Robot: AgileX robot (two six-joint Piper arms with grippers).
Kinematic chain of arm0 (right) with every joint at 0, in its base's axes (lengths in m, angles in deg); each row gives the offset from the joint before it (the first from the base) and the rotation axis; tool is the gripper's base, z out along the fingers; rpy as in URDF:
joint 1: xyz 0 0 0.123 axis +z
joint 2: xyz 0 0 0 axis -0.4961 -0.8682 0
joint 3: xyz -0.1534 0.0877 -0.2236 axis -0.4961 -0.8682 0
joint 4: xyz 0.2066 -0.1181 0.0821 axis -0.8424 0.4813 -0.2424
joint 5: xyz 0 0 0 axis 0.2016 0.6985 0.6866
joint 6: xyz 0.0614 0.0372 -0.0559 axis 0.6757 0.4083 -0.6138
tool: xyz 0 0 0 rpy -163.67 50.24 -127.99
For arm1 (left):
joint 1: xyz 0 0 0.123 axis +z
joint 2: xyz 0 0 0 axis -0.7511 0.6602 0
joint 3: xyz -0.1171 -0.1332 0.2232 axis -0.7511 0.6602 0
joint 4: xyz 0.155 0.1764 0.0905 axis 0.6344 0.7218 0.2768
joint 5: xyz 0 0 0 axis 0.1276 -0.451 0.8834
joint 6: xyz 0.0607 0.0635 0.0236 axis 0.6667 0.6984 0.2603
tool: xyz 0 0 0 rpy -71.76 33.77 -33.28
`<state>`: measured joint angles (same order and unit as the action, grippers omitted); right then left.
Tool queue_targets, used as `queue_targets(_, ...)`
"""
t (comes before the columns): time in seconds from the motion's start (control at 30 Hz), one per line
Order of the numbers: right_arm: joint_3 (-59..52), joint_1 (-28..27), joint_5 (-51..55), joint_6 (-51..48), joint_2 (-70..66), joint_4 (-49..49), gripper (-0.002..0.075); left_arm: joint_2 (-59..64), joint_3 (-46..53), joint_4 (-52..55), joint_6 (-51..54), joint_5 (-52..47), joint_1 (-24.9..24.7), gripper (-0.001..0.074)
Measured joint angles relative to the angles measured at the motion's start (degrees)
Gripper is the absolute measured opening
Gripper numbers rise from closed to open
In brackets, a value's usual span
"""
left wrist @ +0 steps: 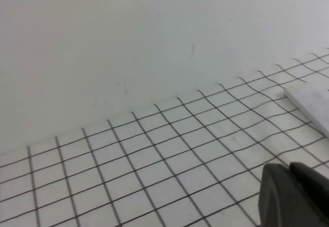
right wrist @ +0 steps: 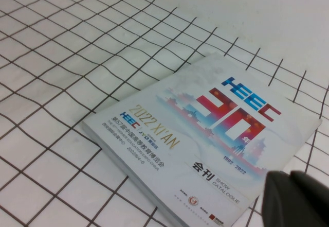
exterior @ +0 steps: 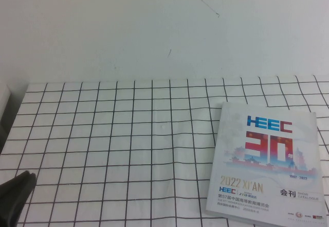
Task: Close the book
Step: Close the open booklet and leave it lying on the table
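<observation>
**Inspector:** Where is the book?

**Assistant:** The book [exterior: 267,165] lies flat on the counter [exterior: 128,134], on the robot's right side towards the near edge. It is shut with the front cover up. The cover reads "HEEC", a large "30" and "2022 XI'AN". The counter surface is white with a black grid, and a plain white wall [exterior: 154,26] stands behind it.

**Inspector:** And the left gripper?

**Assistant:** The left gripper [exterior: 15,196] is a dark shape at the near left corner of the counter, well apart from the book. I cannot tell whether it is wide or narrow.

**Inspector:** And the right gripper?

**Assistant:** It is outside the high view. In its own wrist view the right gripper [right wrist: 295,198] is a dark mass near one corner of the book. I cannot tell whether it touches the book or how it is set.
</observation>
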<state>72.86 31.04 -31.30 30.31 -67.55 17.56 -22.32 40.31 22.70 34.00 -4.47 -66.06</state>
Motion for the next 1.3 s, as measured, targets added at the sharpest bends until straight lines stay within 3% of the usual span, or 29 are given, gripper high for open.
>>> queue_targets(0.33,0.0,0.0,0.0,0.0,0.0,-0.8,-0.0003,-13.8,13.4,11.9,1.3,12.2,0.2,-0.0004)
queue_targets(0.53,0.0,0.0,0.0,0.0,0.0,-0.9,-0.0003,-18.1,15.8,22.0,-9.4,12.9,4.9,-0.0004)
queue_targets(0.67,0.0,0.0,0.0,0.0,0.0,-0.9,-0.0003,-18.3,15.8,32.5,-23.8,9.6,8.9,-0.0004)
queue_targets(0.9,0.0,0.0,0.0,0.0,0.0,-0.9,-0.0003,-19.6,15.8,42.4,-47.6,-4.1,9.7,-0.0004)
queue_targets(1.0,0.0,0.0,0.0,0.0,0.0,-1.0,-0.0003,-21.4,15.7,43.4,-51.0,-10.4,9.7,-0.0004)
queue_targets(1.3,0.0,0.0,0.0,0.0,0.1,-1.2,-0.0003,-21.9,15.7,44.1,-51.4,-10.8,9.7,-0.0004)
